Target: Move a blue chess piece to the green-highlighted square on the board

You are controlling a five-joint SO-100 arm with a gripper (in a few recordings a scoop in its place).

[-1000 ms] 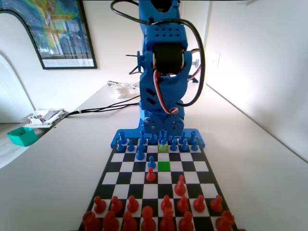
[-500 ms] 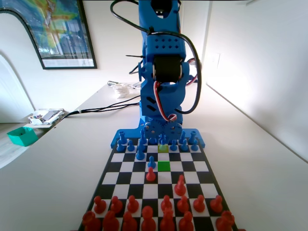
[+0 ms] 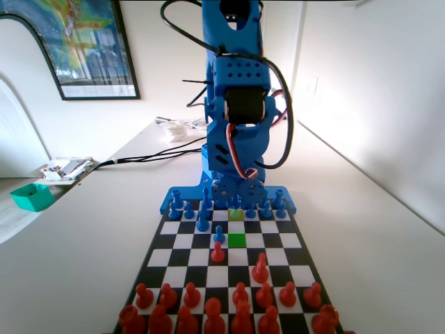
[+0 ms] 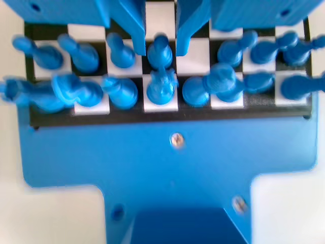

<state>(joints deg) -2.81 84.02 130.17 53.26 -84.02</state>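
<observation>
Gripper (image 4: 160,38), lower than a second ago with jaws apart astride a blue chess piece (image 4: 159,51), appears ready to grasp; the green-highlighted square (image 3: 237,240) remains empty.

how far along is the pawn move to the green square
Early stage. Nothing is moved yet: the green-highlighted square is bare. In hand: the gripper hangs open with a jaw on each side of a blue chess piece in the back rows, not gripping. Left: close, lift, carry, set down.
</observation>
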